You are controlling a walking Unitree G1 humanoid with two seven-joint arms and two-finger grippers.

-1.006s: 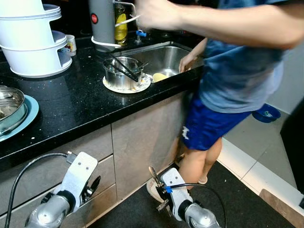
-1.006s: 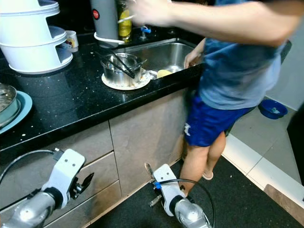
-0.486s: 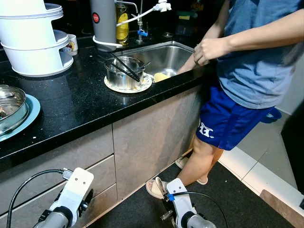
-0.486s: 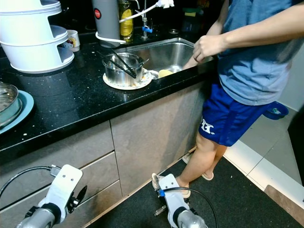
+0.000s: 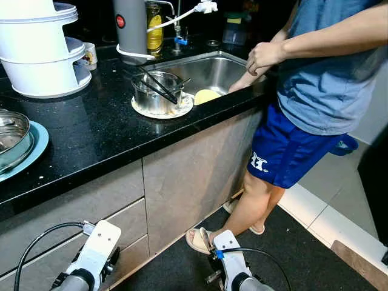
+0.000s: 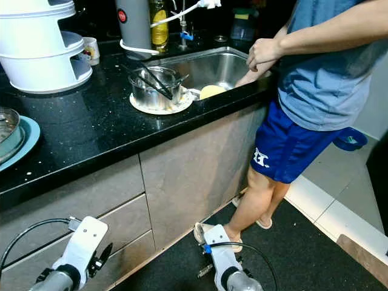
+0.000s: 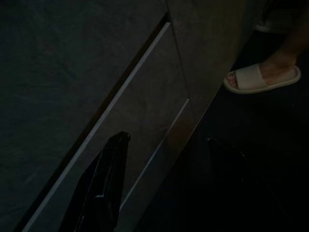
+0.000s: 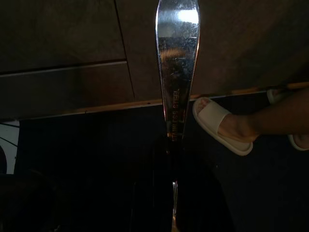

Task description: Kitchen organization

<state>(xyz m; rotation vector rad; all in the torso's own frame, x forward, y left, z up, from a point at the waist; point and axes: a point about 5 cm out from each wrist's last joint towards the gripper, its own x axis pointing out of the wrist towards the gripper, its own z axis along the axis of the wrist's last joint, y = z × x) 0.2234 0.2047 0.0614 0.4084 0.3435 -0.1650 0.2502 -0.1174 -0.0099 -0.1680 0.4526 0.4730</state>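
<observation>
My right gripper (image 8: 173, 193) hangs low before the cabinet fronts, shut on a stainless steel utensil handle (image 8: 177, 72) that points toward the drawers. My left gripper (image 7: 166, 140) hangs low at the left by the drawer fronts (image 5: 73, 206), its fingers (image 7: 107, 183) open with nothing between them. On the black counter (image 5: 103, 133) a steel pot (image 5: 154, 94) with black tongs across it stands on a white plate beside the sink (image 5: 212, 70). A yellow item (image 5: 206, 96) lies in the sink.
A person (image 5: 315, 91) in a blue shirt and shorts stands at the sink, a slippered foot (image 5: 197, 239) close to my right arm. White stacked containers (image 5: 42, 54), a grey jug (image 5: 130, 27) and a steel bowl on a teal plate (image 5: 12, 142) stand on the counter.
The person has drawn back from reaching across the counter and now stands upright with hands together at the sink. Both my arms have sunk lower in view.
</observation>
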